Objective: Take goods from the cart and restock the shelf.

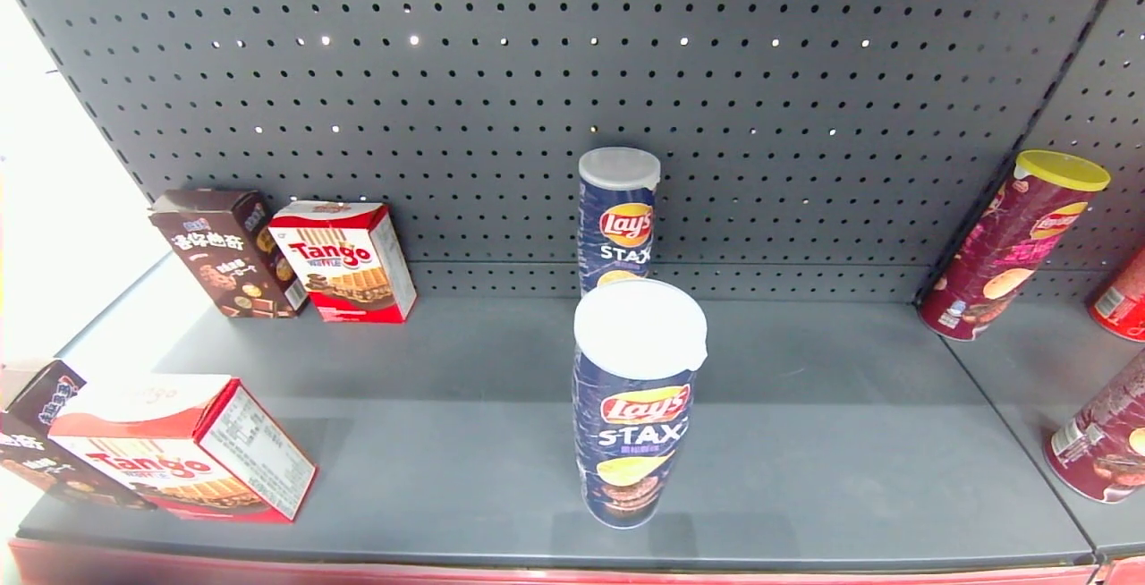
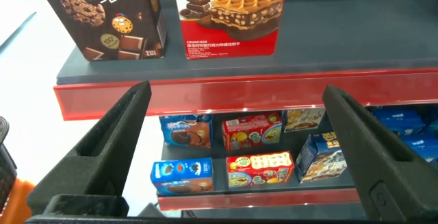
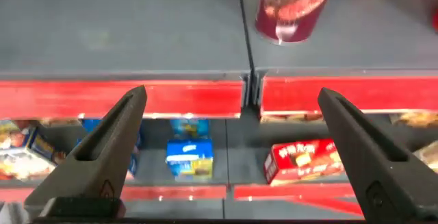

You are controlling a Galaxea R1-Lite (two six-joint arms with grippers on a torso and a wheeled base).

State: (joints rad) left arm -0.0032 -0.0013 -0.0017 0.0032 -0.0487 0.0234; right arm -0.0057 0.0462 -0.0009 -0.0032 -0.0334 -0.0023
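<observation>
Two dark blue chip cans stand upright mid-shelf, one at the front (image 1: 633,406) and one behind it (image 1: 617,220) against the pegboard. At the shelf's left sit a brown cookie box (image 1: 228,252) and a red wafer box (image 1: 344,261) at the back, with another red wafer box (image 1: 183,460) and a brown box (image 1: 40,437) at the front. My left gripper (image 2: 236,159) is open below the shelf's red front edge (image 2: 233,90), facing the small snack boxes on the lower shelf. My right gripper (image 3: 233,159) is open, also below the edge, near a maroon can (image 3: 291,5).
Maroon chip cans (image 1: 1011,245) (image 1: 1100,442) and a red can (image 1: 1123,299) stand on the neighbouring shelf section at right. A lower shelf holds small snack boxes (image 2: 256,148) (image 3: 301,159). A wide bare shelf floor (image 1: 850,406) lies right of the blue cans.
</observation>
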